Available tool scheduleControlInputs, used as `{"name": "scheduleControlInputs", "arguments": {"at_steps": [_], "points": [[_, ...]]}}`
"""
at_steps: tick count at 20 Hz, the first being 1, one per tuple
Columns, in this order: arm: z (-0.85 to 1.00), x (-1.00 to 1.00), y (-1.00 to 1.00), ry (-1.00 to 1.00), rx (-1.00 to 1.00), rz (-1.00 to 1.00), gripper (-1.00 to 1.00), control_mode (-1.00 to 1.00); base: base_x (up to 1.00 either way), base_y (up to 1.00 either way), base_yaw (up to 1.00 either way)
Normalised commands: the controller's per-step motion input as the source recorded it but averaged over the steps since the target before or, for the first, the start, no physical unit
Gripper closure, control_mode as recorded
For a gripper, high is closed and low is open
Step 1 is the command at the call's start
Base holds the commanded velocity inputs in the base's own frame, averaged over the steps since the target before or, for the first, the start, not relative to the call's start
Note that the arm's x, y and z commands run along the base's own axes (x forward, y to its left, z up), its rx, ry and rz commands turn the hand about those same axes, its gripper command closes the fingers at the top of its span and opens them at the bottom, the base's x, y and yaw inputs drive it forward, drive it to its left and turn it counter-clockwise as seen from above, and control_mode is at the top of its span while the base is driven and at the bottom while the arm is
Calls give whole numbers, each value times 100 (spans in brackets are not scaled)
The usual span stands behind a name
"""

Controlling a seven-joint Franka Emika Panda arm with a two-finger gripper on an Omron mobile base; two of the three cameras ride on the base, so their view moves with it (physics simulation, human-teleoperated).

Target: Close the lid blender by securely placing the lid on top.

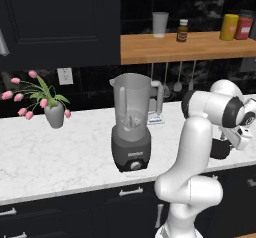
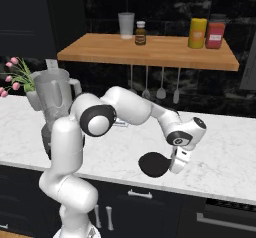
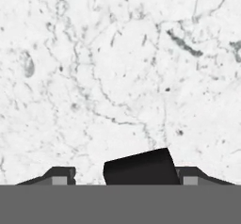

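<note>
though jarless, lid (image 3: 139, 167) between fingers (image 3: 59, 176)

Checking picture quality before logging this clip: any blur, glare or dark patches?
Left base view: soft and low-detail, dark cabinets nearly featureless. Right base view: lid is a flat black blob beside the claw. Hand view: marble counter evenly bright, without glare.

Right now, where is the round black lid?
The round black lid is at the gripper low over the white marble counter near its front edge, well right of the grey blender; the hand view shows it between the fingertips.
</note>
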Motion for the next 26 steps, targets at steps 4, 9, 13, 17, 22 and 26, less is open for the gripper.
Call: {"name": "scheduleControlInputs", "arguments": {"at_steps": [4, 9, 13, 17, 22, 26], "points": [[-7, -2, 43, 0, 0, 3, 100, -100, 0, 0, 0], [-2, -3, 18, 1, 0, 2, 100, -100, 0, 0, 0], [27, -21, 1, -1, 1, -9, 100, -100, 0, 0, 0], [76, -24, 6, -3, 9, -16, 100, -100, 0, 0, 0], [77, -25, 23, -5, 14, -18, 100, -100, 0, 0, 0], [56, -30, 60, -15, 8, -24, 100, -100, 0, 0, 0]]}}
